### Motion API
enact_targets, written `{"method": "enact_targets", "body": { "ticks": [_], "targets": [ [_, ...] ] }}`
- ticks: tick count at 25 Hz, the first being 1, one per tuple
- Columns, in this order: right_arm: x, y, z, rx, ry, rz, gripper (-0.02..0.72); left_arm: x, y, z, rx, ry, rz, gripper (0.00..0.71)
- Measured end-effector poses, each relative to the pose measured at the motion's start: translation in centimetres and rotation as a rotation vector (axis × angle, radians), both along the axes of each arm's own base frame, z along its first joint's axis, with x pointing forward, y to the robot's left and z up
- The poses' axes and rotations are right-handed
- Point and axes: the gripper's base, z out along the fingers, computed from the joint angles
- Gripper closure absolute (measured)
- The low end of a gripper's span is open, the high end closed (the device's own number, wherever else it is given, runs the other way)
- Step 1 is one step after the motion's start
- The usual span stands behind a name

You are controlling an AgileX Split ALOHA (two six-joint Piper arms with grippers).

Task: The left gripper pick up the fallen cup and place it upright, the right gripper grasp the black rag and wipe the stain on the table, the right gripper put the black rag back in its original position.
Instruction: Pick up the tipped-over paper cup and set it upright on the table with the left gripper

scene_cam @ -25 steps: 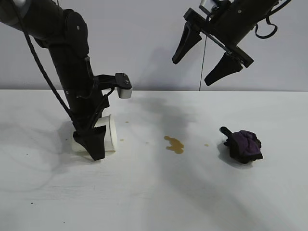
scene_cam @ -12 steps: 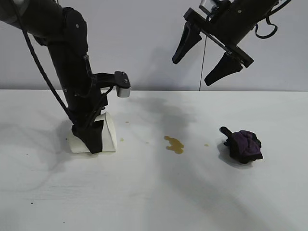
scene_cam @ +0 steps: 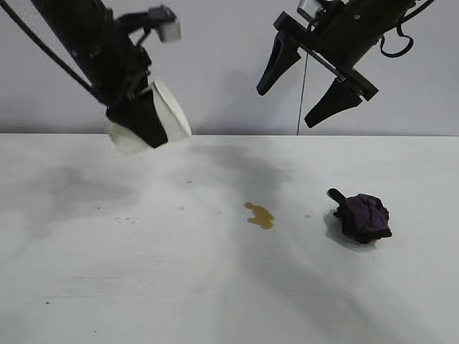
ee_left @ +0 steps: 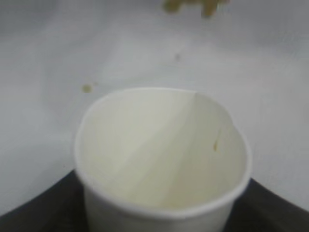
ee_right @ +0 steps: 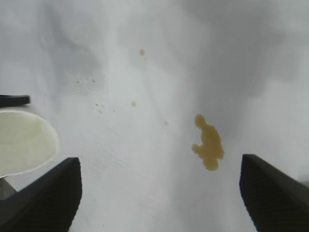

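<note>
Lying nearest on the white surface, a broad bare stretch with faint grey smudges is seen, and beyond it the task's things are spread across the middle. The stain, a small yellowish-brown blotch, is found just right of centre, with tiny droplets scattered at its 9 o'clock and one at its 3 o'clock. The black rag, a bunched lump with dark purple folds, is set well apart at the stain's 3 o'clock, resting on the surface and touched by nothing.

Farther back and high up, the cup is held clear of the surface at about 10 o'clock from the stain. It is pinched across its wall by the jaws of the left gripper, and it is tilted, its rim facing the right and slightly up. In the left wrist view the cup's open mouth is seen from above, its pale inside marked by a thin brownish streak.

At about 1 o'clock from the stain, the right gripper is hung in the air above the rag's side of the surface, its jaws spread wide and nothing between them; in the right wrist view the stain is seen between its two dark fingertips.
</note>
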Motion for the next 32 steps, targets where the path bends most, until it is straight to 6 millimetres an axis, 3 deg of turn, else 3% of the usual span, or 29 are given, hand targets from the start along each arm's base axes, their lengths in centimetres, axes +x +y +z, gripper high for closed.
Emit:
{"method": "enact_targets", "body": {
  "ticks": [5, 13, 22, 32],
  "targets": [
    [0.0, 0.0, 0.0, 0.000, -0.001, -0.001, 0.093, -0.8, 0.9, -1.9, -0.092, -0.019, -0.042, 0.284],
    [0.0, 0.0, 0.0, 0.000, -0.001, -0.001, 0.093, -2.8, 0.5, -6.0, -0.269, -0.146, -0.029, 0.284],
    [0.0, 0.0, 0.0, 0.000, -0.001, -0.001, 0.093, -3.2, 1.3, -9.2, -0.208, -0.269, 0.113, 0.284],
    [0.0, 0.0, 0.0, 0.000, -0.001, -0.001, 0.093, -3.6, 1.0, -16.4, -0.225, -0.112, 0.082, 0.284]
  ]
}}
